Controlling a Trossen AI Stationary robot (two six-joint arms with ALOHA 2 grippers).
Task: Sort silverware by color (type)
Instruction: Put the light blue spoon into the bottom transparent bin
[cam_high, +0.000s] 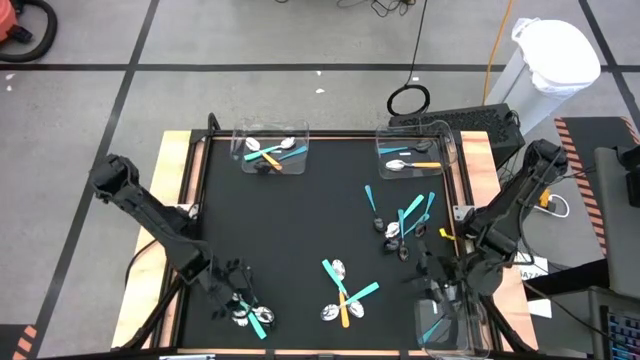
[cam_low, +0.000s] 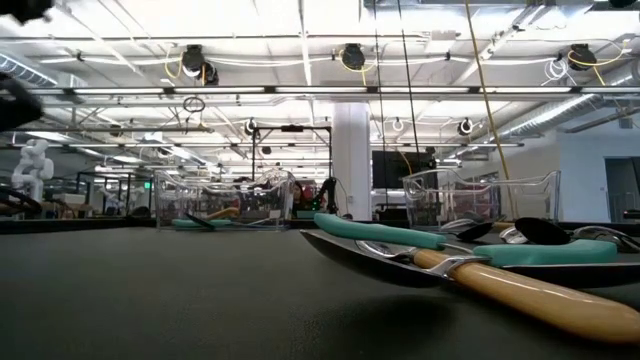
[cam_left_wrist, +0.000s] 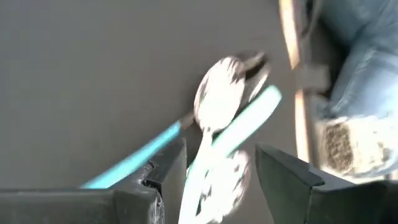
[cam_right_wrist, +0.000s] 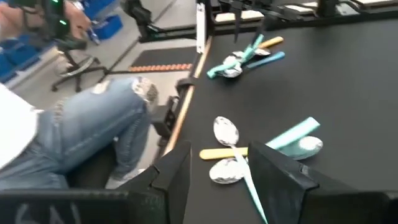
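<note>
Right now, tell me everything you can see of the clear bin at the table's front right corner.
The clear bin is a see-through plastic box with thin upright walls and an open top, standing at the front right corner of the black table. At least one teal-handled utensil lies inside. The right gripper hangs over its back edge, jaws open.

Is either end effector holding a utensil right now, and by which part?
Neither holds anything. The left end effector stands open over teal-handled spoons lying on the mat; the right end effector is open and empty.

No text, label, brand, number or sign is legible in any view.
</note>
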